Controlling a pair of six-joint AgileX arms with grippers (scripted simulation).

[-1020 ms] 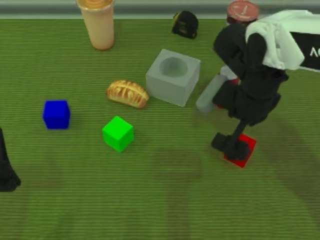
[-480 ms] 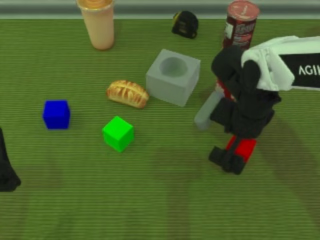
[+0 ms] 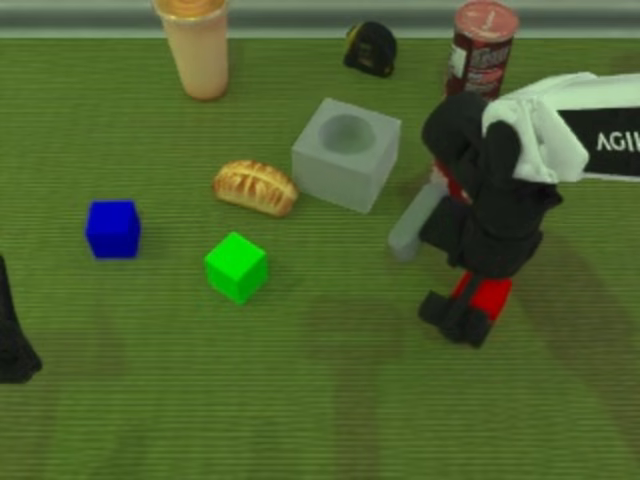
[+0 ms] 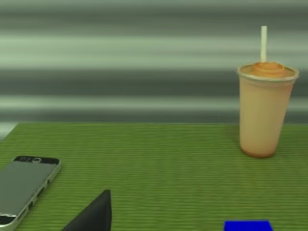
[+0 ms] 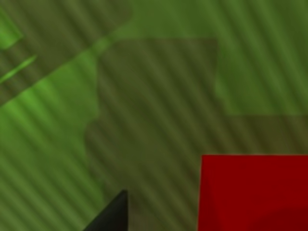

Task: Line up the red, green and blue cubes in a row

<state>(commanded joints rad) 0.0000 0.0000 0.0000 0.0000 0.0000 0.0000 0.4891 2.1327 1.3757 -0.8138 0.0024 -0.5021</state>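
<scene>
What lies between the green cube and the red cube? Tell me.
Top view: only bare green mat between the green cube and the red cube, which sits at the right hand.

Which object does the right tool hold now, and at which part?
The right tool holds nothing; there is a gap between its finger and the red cube.

From above, the right gripper (image 3: 462, 318) covered most of the red cube (image 3: 492, 296), and whether its fingers gripped it could not be told. The left arm (image 3: 14, 345) was cut off at the table's left edge. In the left wrist view, the blue cube (image 4: 248, 225) and a phone (image 4: 21, 185) ran off the frame.
</scene>
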